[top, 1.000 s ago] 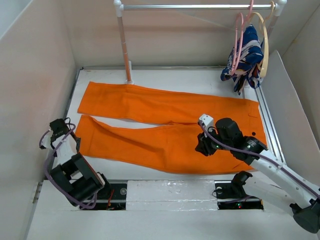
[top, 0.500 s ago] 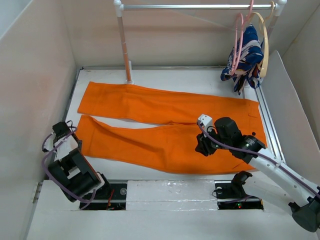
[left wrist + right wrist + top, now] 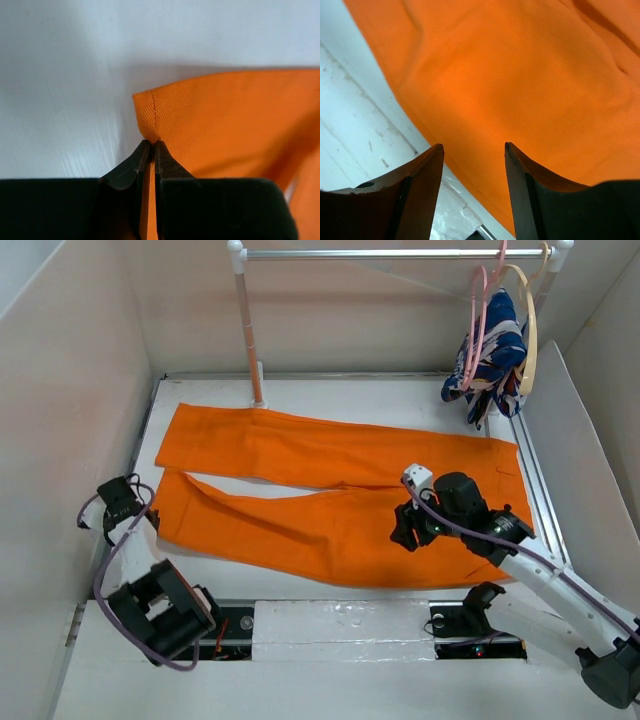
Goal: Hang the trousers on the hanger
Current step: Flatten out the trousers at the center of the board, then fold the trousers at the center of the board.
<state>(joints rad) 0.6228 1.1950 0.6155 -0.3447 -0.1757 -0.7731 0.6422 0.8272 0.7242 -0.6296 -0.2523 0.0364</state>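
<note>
Stitched twill corner of the trousers (image 3: 225,115) pinched by left fingers (image 3: 131,169); right fingers (image 3: 422,182) spread.

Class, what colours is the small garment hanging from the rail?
The small hanging cloth garment is dark blue with white patterning; top external view shows it best.

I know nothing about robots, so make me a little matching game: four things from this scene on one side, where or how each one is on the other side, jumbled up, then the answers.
Things
1. trousers
2. pink hanger
3. left gripper
4. right gripper

Places or states
A. open, poised over orange cloth near its front edge
B. hanging on the rail at the back right
C. spread flat on the table
D. shut, pinching a hem corner

Pairs: 1-C, 2-B, 3-D, 4-A
</note>
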